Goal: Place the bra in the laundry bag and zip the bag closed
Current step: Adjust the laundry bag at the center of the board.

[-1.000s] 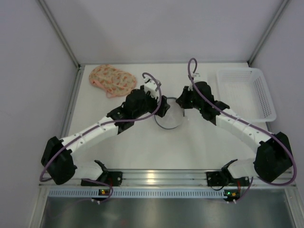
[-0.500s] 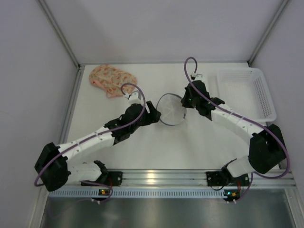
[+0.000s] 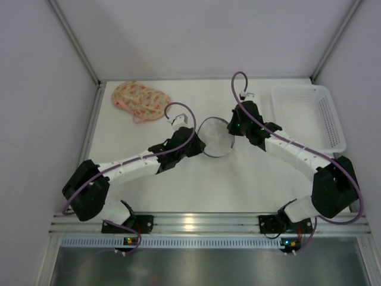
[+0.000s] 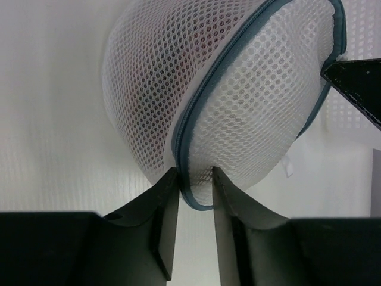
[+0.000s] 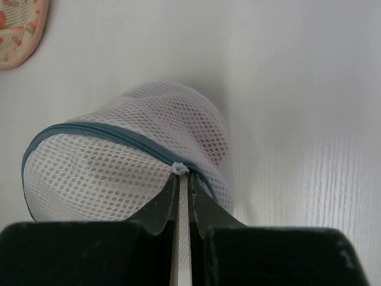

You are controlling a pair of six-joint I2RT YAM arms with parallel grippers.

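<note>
White table [image 3: 178,185] under laundry bag [image 3: 215,138], floral bra [image 3: 140,100]

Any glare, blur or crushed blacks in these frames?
Top external: sharp, even light, glare on the front rail. Left wrist: laundry bag mesh crisp, jaws crushed to black. Right wrist: glare streaks on the table, soft shadow beside the bag, jaws black too.

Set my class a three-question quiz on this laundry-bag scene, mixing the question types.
1. True or false: the bra lies outside the laundry bag.
2. On which arm's side does the basket stand?
3. The right pincer is shut on: A the zipper pull, B the bra, C the basket.
Key: 1 true; 2 the right arm's; 3 A.
</note>
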